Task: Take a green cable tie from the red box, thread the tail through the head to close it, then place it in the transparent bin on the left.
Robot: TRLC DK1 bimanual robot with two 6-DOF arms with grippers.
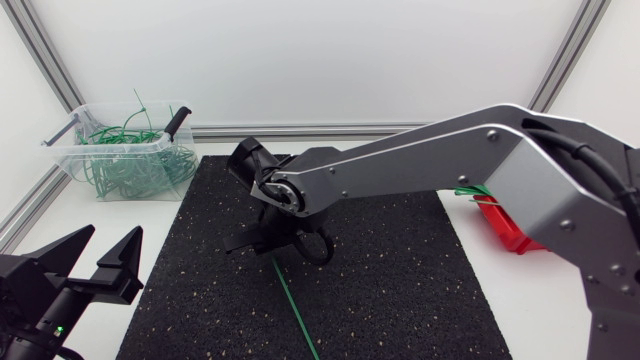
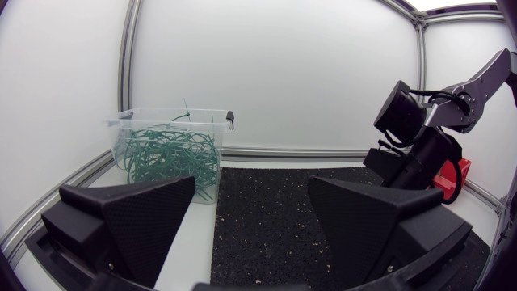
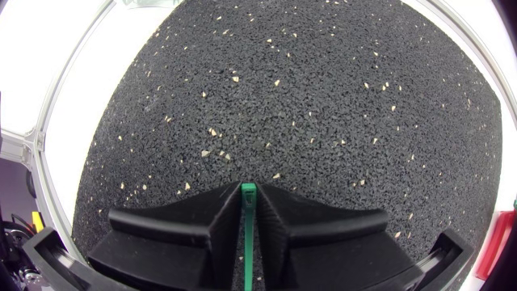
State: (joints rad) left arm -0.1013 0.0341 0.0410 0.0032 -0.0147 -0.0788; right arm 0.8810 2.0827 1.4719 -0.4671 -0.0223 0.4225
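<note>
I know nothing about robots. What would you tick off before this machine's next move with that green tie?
1. Green cable tie gripped by right tool: ok, clamped from both sides.
2. Tie closed into a loop: not ok, it runs straight over the black mat.
3. Left tool open, ready to help: ok.
4. Transparent bin unobstructed: ok.
5. Red box stock: cannot tell, right arm hides most.

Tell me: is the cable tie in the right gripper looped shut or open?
Open. The green cable tie trails straight from the right gripper, its fingers pinching one end; no loop shows.
</note>
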